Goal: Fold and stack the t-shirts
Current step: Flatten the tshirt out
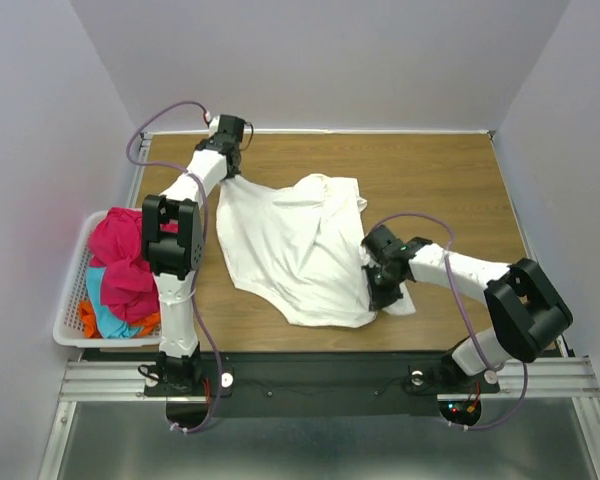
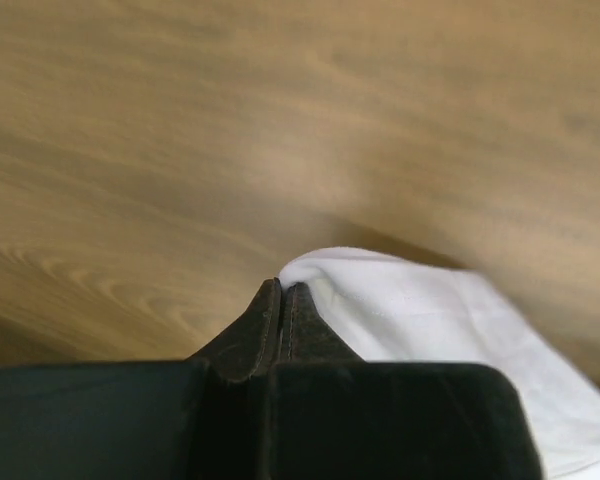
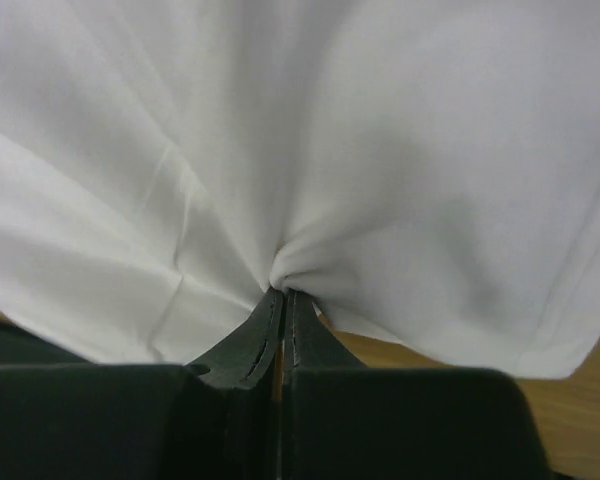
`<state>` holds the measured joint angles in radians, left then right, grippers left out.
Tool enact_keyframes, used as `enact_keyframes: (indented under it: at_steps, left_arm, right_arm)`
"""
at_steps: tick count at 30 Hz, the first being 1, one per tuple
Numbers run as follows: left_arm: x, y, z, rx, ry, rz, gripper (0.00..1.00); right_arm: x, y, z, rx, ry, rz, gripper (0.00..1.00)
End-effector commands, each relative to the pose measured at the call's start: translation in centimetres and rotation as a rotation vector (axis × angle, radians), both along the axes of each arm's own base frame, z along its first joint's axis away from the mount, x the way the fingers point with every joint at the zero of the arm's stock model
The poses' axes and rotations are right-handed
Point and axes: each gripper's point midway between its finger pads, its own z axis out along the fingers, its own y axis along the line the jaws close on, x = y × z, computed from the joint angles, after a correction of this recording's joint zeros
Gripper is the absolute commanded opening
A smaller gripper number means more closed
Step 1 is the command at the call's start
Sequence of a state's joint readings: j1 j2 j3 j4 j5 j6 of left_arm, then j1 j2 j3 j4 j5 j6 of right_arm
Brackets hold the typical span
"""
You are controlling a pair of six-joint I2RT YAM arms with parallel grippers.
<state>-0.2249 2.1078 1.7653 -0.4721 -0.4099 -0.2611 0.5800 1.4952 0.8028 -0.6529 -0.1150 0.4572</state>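
Currently nothing is folded: the white t-shirt (image 1: pixel 300 245) lies rumpled mid-table. My left gripper (image 2: pixel 282 292) is clamped on its far left corner, my right gripper (image 3: pixel 283 293) on its near right edge. The pink, cyan and orange shirts (image 1: pixel 120 265) sit unfolded in the basket (image 1: pixel 70 300) at left.

White arms (image 1: pixel 460 268), black joints (image 1: pixel 170 235), looping purple cables (image 1: pixel 170 105).
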Motion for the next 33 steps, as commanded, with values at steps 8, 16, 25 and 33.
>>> enact_keyframes:
  at_steps: [8,16,25,33]
  left_arm:
    - [6.5,3.1,5.1,0.061,-0.128,0.088,0.11]
    - [0.7,-1.5,10.3,-0.029,-0.224,-0.048,0.99]
    - [-11.6,-14.0,7.3,-0.172,-0.115,-0.370,0.98]
    - [-19.2,-19.3,-0.6,-0.252,0.085,-0.499,0.95]
  right_arm:
    - [-6.4,8.4,6.2,0.183,0.129,0.293,0.25]
    - [7.4,3.9,10.1,0.071,-0.190,0.066,0.40]
    - [19.6,-0.9,10.2,0.106,-0.315,-0.085,0.57]
    - [25.1,-0.5,5.3,0.136,-0.303,-0.118,0.56]
